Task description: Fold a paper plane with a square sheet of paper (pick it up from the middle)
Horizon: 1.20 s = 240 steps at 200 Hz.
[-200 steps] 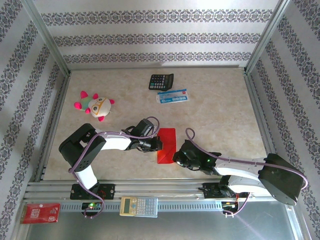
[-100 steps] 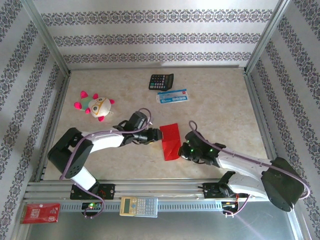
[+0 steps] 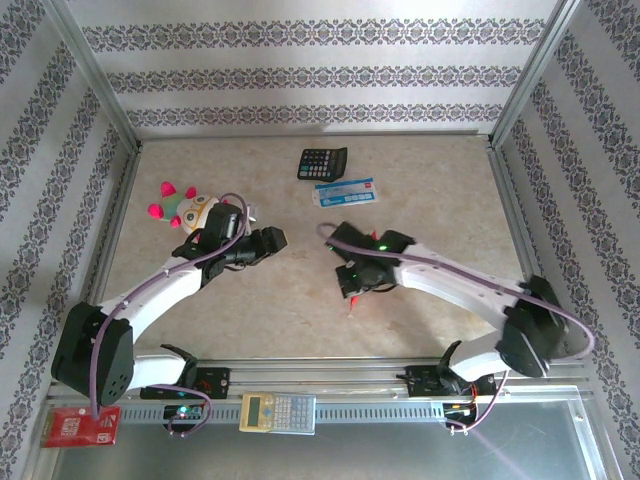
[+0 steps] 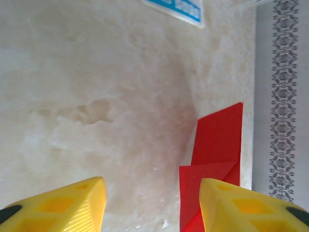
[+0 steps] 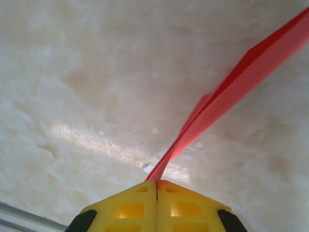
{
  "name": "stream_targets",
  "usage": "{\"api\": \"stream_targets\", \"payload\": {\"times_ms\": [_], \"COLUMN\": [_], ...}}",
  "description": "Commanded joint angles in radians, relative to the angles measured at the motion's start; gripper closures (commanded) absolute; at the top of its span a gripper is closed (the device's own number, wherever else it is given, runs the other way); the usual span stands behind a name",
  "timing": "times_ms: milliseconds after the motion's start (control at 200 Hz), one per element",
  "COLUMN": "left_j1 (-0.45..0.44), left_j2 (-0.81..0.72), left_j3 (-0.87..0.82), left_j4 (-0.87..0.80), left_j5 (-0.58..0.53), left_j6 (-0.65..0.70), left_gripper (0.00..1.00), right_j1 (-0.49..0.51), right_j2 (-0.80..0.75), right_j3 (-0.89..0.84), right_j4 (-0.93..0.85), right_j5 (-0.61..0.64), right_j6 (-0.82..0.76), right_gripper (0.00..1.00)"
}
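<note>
The square sheet of paper is bright red and folded into a narrow strip with a slanted flap. My right gripper is shut on its edge, and the paper rises edge-on from the closed jaws over the table. From above, the right gripper sits mid-table and hides most of the sheet, leaving a red sliver below it. My left gripper is open and holds nothing, to the left of the paper and apart from it. Its yellow fingers frame bare table, with the paper just behind the right one.
A black calculator and a blue-and-white card lie at the back, the card's corner ahead of the left gripper. A plush toy sits close behind the left gripper. A grey calculator and red packet rest on the front rail.
The left gripper opened, let go of the paper and drew back left towards the plush toy. The right arm swung the paper away from the front edge and turned it edge-on.
</note>
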Motion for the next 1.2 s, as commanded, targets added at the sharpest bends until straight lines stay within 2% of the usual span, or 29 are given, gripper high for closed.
{"api": "stream_targets", "payload": {"times_ms": [0,125,350,545,704,819,909,1194], "left_j1": [0.022,0.024,0.02,-0.005,-0.024,-0.066,-0.093,-0.167], "left_j2": [-0.008,-0.009,0.021,0.112,0.193,0.245,0.29,0.486], "left_j3": [-0.046,-0.08,-0.088,-0.082,-0.067,-0.03,-0.011,0.103], "left_j4": [-0.083,-0.073,-0.015,0.12,0.248,0.264,0.292,0.282], "left_j5": [-0.015,0.004,0.108,0.187,0.236,0.242,0.242,0.252], "left_j6": [0.004,-0.017,-0.045,-0.126,-0.202,-0.209,-0.223,-0.187], "left_gripper": [0.48,0.49,0.52,0.59,0.69,0.79,0.83,0.86], "right_j1": [0.09,0.15,0.16,0.161,0.16,0.161,0.161,0.161], "right_j2": [0.11,0.167,0.147,0.112,0.067,0.052,0.046,0.033], "right_j3": [0.036,0.037,-0.082,-0.163,-0.251,-0.291,-0.314,-0.349], "right_j4": [-0.041,0.101,0.332,0.444,0.544,0.585,0.608,0.649], "right_j5": [0.019,-0.074,-0.18,-0.193,-0.193,-0.191,-0.186,-0.177], "right_j6": [-0.014,0.034,0.111,0.135,0.15,0.151,0.155,0.174], "right_gripper": [1.0,0.98,0.94,0.9,0.87,0.87,0.87,0.86]}}
